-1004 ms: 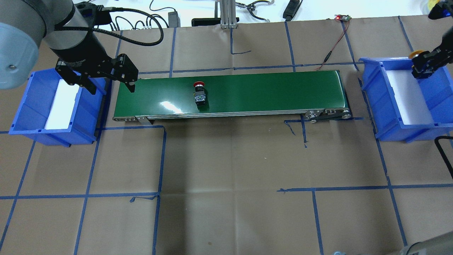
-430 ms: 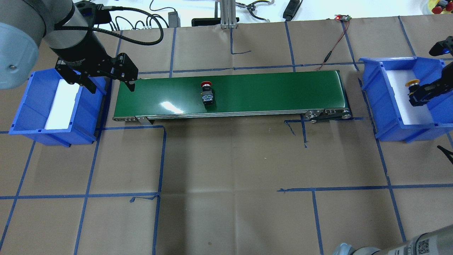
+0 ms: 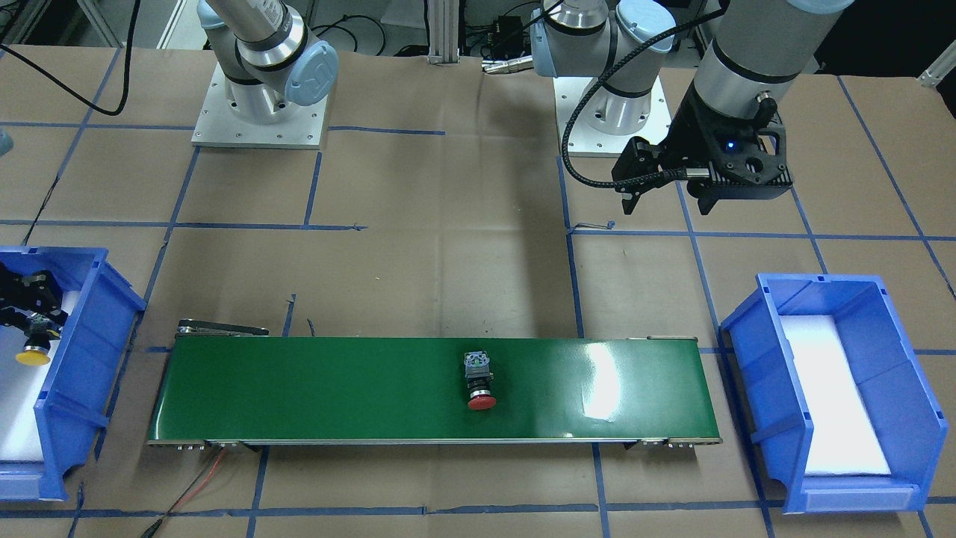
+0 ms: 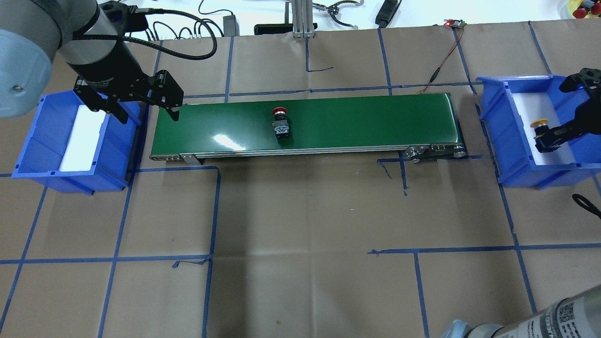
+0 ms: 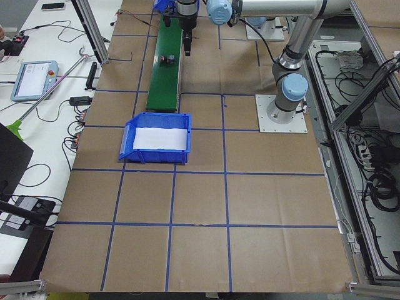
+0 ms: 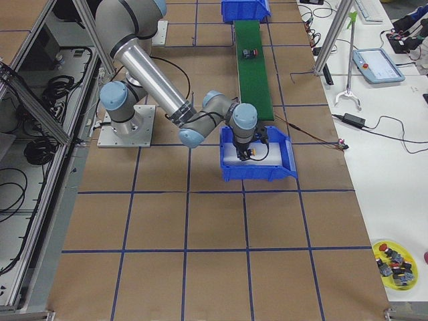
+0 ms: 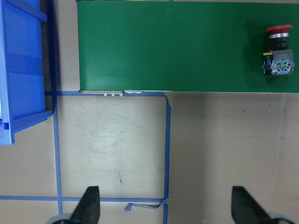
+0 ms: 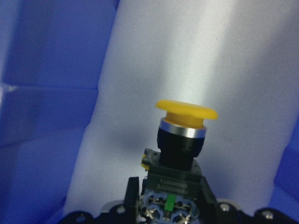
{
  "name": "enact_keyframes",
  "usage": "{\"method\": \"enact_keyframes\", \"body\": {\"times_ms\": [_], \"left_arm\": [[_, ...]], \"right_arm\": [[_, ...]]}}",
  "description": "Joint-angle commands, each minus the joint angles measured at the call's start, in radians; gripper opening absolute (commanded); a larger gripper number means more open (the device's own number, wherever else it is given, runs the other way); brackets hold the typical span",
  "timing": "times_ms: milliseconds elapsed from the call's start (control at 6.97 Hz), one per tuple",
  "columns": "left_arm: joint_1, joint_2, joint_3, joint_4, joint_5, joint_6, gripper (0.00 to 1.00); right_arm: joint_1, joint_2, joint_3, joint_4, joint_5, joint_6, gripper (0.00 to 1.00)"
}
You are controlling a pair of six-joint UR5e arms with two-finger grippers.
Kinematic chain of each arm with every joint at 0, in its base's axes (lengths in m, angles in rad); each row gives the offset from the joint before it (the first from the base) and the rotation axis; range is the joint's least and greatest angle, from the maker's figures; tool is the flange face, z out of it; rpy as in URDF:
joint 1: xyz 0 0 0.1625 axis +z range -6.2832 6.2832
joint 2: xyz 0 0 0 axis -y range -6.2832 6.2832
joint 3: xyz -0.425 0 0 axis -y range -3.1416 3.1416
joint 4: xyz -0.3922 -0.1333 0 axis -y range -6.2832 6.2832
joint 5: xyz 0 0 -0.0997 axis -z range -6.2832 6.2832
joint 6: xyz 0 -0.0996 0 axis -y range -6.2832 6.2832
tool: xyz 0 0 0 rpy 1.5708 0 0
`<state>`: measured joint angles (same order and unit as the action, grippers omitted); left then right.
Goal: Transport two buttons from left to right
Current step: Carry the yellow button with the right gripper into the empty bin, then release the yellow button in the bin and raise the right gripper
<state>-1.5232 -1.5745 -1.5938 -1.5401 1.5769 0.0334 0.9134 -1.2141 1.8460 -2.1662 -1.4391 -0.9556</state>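
The red-capped button (image 4: 280, 124) lies on its side on the green conveyor belt (image 4: 366, 117), left of the belt's middle; it also shows in the front view (image 3: 478, 379) and the left wrist view (image 7: 279, 52). My left gripper (image 4: 148, 114) is open and empty, above the belt's left end beside the left blue bin (image 4: 28, 162). My right gripper (image 4: 547, 138) is shut on the yellow-capped button (image 4: 538, 125) by its rear block and holds it low inside the right blue bin (image 4: 512, 141), above the white foam, cap forward in the right wrist view (image 8: 186, 110).
Both bins hold a white foam pad (image 4: 82, 138). A red wire (image 4: 441, 65) and a small circuit board lie behind the belt's right end. Cables and tools sit along the table's far edge. Blue tape lines cross the brown table cover.
The red button has ridden the belt to the right. My right gripper has carried the yellow button down into the right bin, toward its near side. The left arm has stayed still.
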Motion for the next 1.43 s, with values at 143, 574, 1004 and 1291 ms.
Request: {"method": "enact_keyframes", "body": {"times_ms": [143, 574, 1004, 1291], "left_arm": [[0.000, -0.001, 0.000, 0.000, -0.002, -0.001, 1.00], [0.000, -0.001, 0.000, 0.002, 0.000, -0.001, 1.00], [0.000, -0.001, 0.000, 0.002, 0.000, -0.001, 1.00], [0.000, -0.001, 0.000, 0.002, 0.000, -0.001, 1.00]], "right_arm": [[-0.001, 0.018, 0.016, -0.007, 0.002, 0.005, 0.81], [0.001, -0.005, 0.000, 0.003, -0.004, 0.018, 0.99], [0.022, -0.126, -0.130, 0.220, -0.065, 0.171, 0.99], [0.117, -0.128, -0.265, 0.308, -0.070, 0.321, 0.99]]}}
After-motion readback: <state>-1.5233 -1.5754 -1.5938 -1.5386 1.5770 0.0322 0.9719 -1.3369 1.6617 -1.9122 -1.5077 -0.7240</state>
